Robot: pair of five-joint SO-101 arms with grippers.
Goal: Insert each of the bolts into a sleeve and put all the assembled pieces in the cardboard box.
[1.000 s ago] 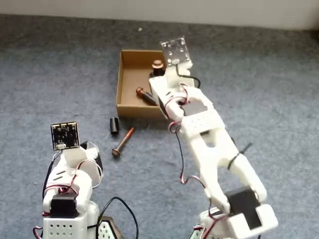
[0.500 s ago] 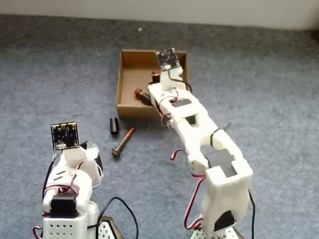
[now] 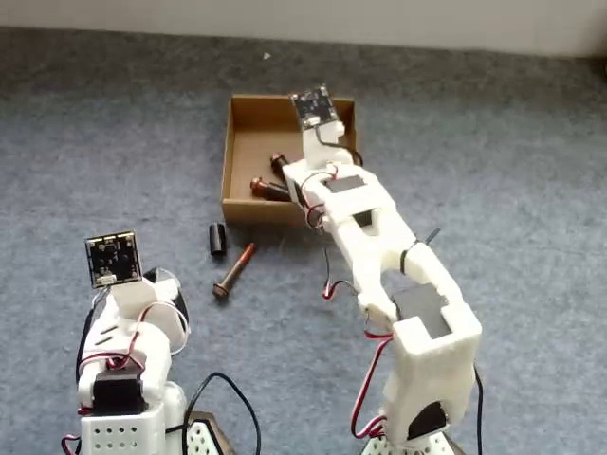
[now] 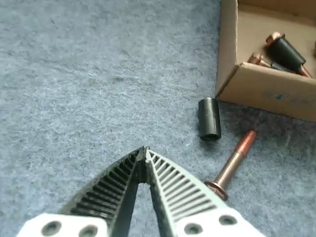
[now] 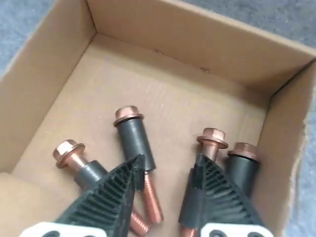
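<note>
From above, one loose bolt [image 3: 234,271] and one sleeve [image 3: 217,238] lie on the carpet [image 3: 114,142] just outside the box [image 3: 248,133], by its near wall. My left arm [image 3: 128,351] sits on their side of the box. My right arm [image 3: 379,237] is stretched out over the box, so the left one is nearer.

From the left wrist, my left gripper [image 4: 144,151] is pinched tight with nothing in it. The bolt lies just beside it, head close to the fingers and tip slanting toward the box. The sleeve lies between that tip and the box corner, with its open end facing the gripper.

From the right wrist, my right gripper [image 5: 168,165] is partly open inside the box and holds nothing I can see. Four done pieces [image 5: 133,136] lie on the box floor below it.

I think the left gripper should make the next grab, and it should close across the bolt's slanted shaft.
</note>
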